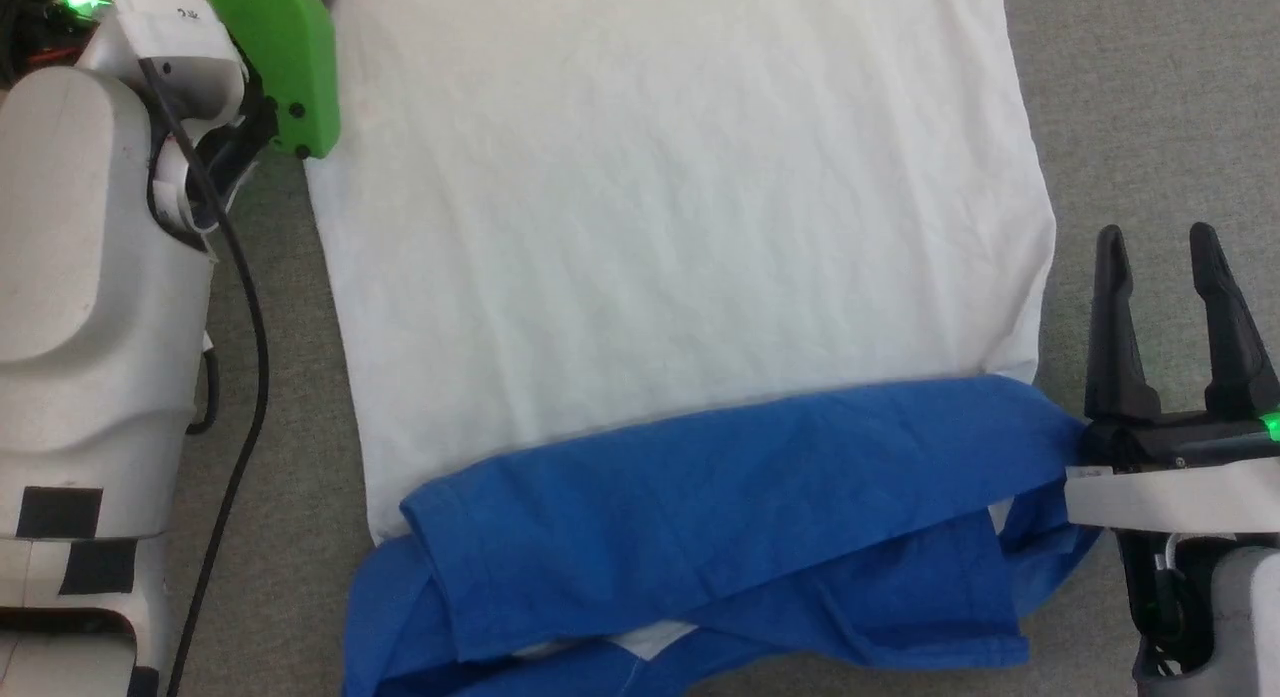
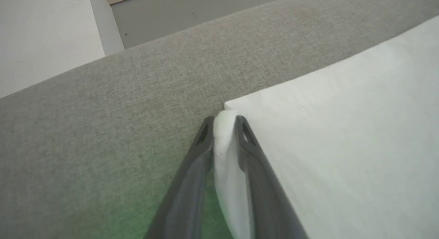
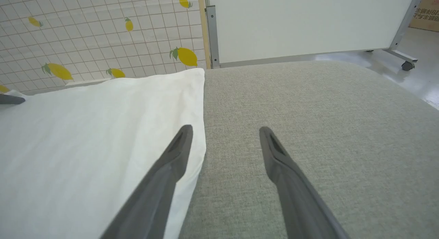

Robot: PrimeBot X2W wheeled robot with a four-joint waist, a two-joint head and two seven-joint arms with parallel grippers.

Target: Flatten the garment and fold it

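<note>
Left wrist view — garment (image 2: pixel 343 146) within gripper (image 2: pixel 224 124)

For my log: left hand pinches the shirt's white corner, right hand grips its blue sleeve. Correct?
No. The right hand is open and empty beside the shirt, per the right wrist view. The left hand does pinch the white corner.

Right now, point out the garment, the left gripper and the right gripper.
garment (image 1: pixel 680 227), head view, white body.
left gripper (image 2: pixel 223 120), left wrist view, midway between fingertips pinching cloth.
right gripper (image 1: pixel 1155 235), head view, midway between open fingertips.
</note>
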